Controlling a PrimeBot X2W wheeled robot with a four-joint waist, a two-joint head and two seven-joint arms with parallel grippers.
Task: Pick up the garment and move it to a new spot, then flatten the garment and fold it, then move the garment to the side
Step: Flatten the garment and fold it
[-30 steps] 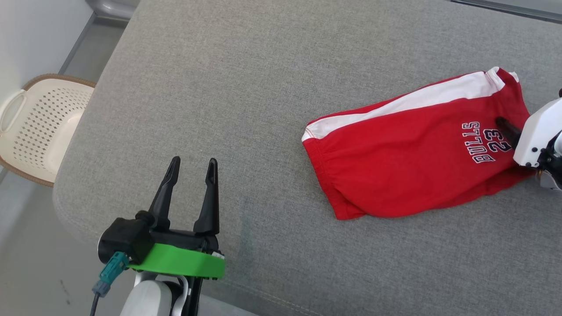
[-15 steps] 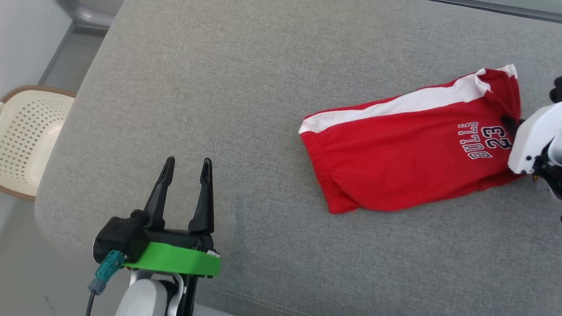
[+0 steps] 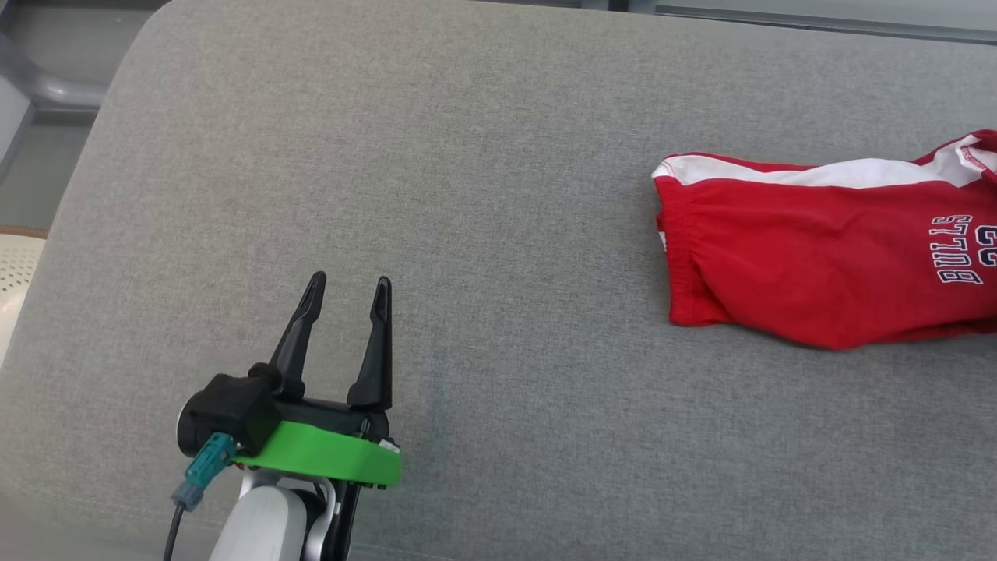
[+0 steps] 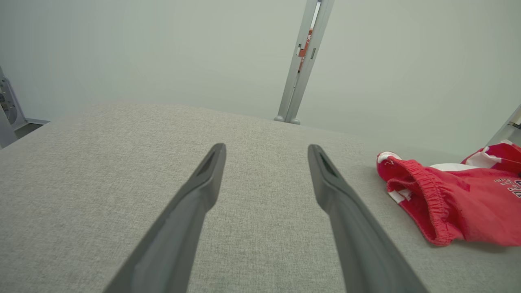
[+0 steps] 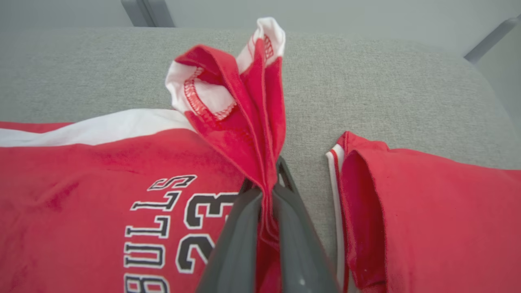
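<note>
Pinching garment (image 5: 81, 171) hem, right end effector (image 5: 264, 183); fabric bunched above tips.

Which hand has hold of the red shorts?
The right hand, shut on a pinched hem of the red shorts; the left hand stands open, apart from them.

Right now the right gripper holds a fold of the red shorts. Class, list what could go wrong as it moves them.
The right gripper pinches only a thin bunched fold near the hem of the red shorts; it might slip out.
The left gripper hangs open, apart from them, so a one-corner lift may crumple them.
Another red piece lies beside the grip and may snag.
</note>
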